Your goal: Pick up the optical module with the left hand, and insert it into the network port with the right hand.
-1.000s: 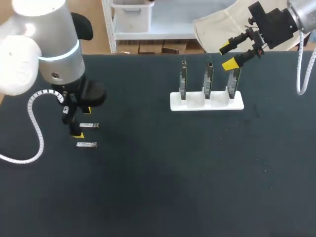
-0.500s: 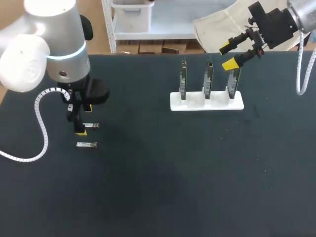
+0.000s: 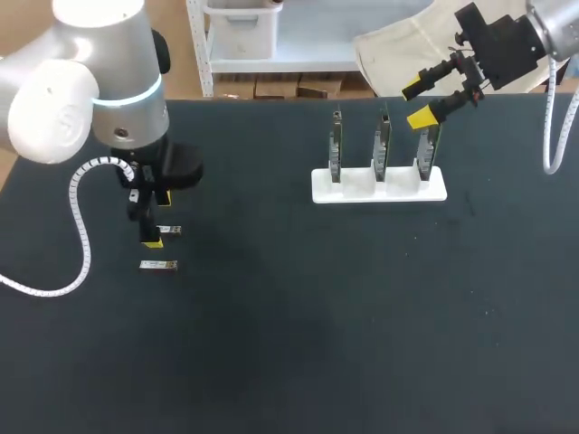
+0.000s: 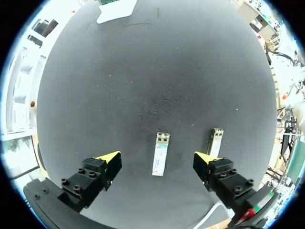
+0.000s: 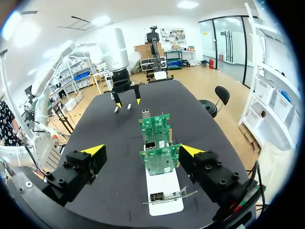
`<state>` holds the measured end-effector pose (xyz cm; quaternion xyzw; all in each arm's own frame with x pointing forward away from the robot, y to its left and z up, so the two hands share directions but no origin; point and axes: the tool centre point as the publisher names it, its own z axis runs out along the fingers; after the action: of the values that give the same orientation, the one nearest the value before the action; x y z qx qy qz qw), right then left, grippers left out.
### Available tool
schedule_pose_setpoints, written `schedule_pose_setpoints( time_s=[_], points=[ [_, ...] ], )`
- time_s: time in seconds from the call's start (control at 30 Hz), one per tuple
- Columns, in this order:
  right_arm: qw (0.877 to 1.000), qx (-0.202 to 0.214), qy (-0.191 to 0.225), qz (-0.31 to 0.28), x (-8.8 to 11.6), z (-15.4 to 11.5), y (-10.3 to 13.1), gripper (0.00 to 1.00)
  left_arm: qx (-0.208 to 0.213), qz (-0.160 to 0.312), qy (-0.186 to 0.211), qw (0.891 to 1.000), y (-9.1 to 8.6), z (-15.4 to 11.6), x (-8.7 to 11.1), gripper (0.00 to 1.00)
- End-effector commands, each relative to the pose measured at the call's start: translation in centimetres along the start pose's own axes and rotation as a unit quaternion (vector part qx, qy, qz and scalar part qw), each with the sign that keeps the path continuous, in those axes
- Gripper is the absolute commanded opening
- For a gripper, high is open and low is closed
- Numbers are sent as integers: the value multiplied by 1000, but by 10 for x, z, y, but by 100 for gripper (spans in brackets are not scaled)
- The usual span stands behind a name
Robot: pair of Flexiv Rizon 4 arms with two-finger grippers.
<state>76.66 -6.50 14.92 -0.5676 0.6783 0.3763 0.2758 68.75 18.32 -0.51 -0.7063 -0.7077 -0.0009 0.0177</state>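
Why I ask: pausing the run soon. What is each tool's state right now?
Left tool: open, empty; an optical module lies between its fingers, touching neither.
Right tool: open, holding nothing.

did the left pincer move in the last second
Yes. In the head view the left pincer shifted right, toward the two small silver optical modules, which stayed put.

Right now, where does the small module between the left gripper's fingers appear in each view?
Head view: the module lies under the left gripper, left of the middle.
Left wrist view: the module lies flat between the open fingers.
Right wrist view: the module is far ahead, beneath the left gripper.
Shared landmark: the white stand holding the boards.
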Motion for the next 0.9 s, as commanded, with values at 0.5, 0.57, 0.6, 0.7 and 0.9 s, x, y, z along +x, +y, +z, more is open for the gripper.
schedule_pose_setpoints(
  time_s=[0.5,0.57,0.6,0.7,0.9],
  points=[
    [1000,2,0,0,0,0,1,100,4,-1,2,1000,-2,7,3,100],
    [1000,2,0,0,0,0,1,100,4,-3,3,1000,-2,7,5,100],
    [1000,2,0,0,0,0,1,100,4,-4,3,1000,-2,7,7,100],
    [1000,2,0,0,0,0,1,100,1,-3,11,1000,0,8,10,100],
    [1000,2,0,0,0,0,1,100,2,-3,16,1000,0,9,13,100]
  ],
)
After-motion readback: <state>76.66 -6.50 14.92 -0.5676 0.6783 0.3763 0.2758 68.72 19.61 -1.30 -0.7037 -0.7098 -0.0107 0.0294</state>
